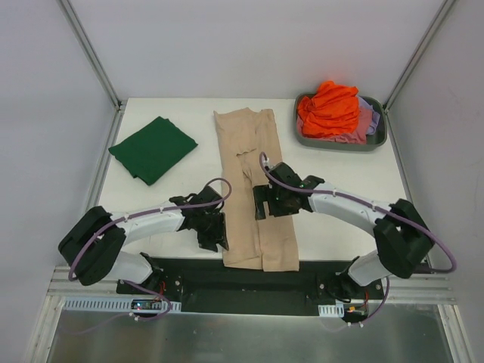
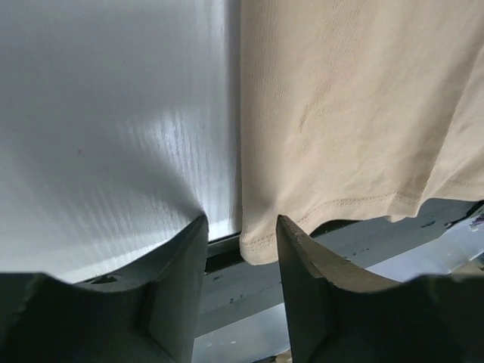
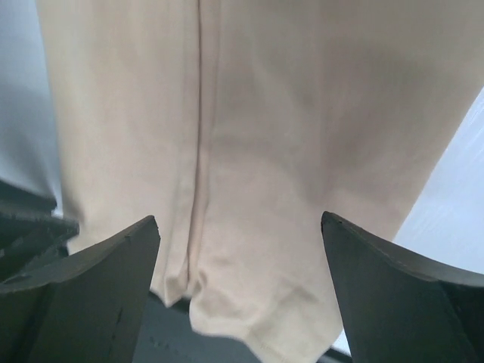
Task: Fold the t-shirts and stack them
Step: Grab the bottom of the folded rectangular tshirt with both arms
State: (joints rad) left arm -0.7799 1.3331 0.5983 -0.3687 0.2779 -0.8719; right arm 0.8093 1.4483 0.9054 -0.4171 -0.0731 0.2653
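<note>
The beige t-shirt (image 1: 246, 162) lies folded into a long strip down the middle of the table, and its near hem hangs over the front edge. My left gripper (image 1: 214, 234) is open at the strip's near left corner. In the left wrist view the hem corner (image 2: 258, 243) sits between the open fingers (image 2: 181, 265) of that gripper (image 2: 240, 231), not pinched. My right gripper (image 1: 262, 203) is open wide over the strip's middle, with the beige cloth (image 3: 249, 151) spread below it (image 3: 240, 227). A dark green t-shirt (image 1: 153, 148) lies folded at the back left.
A grey tub (image 1: 377, 138) at the back right holds crumpled orange (image 1: 330, 108), pink (image 1: 366, 121) and lavender shirts. A black base plate (image 1: 197, 274) runs along the table's front edge under the beige hem. White walls and metal posts enclose the table.
</note>
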